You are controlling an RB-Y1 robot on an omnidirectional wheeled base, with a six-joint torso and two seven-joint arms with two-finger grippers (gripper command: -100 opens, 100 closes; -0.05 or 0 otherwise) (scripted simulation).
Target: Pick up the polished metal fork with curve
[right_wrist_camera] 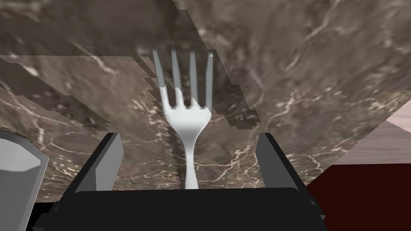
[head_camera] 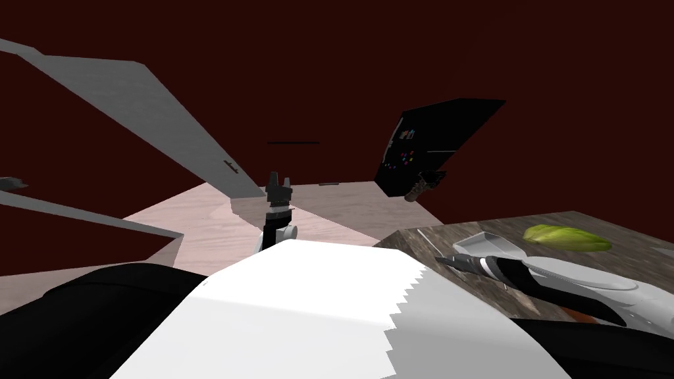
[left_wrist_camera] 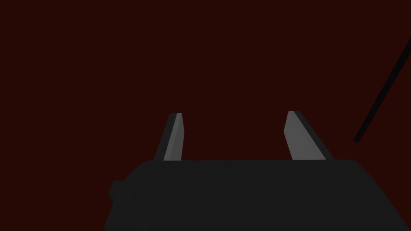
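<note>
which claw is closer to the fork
Right. The right claw straddles the fork on the marbled counter, fingers open either side; the left claw hangs open over the floor, well away.

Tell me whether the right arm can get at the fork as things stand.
Probably yes: the right claw is open and straddles the fork on the marbled counter, with nothing between them.

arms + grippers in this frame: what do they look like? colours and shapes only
Same on both: left gripper and right gripper each have a near-black box body with two thin, light grey blade fingers, tapered at the tips. Right forearm is a smooth white-grey shell with a black band by the wrist. No cables or markings visible.
</note>
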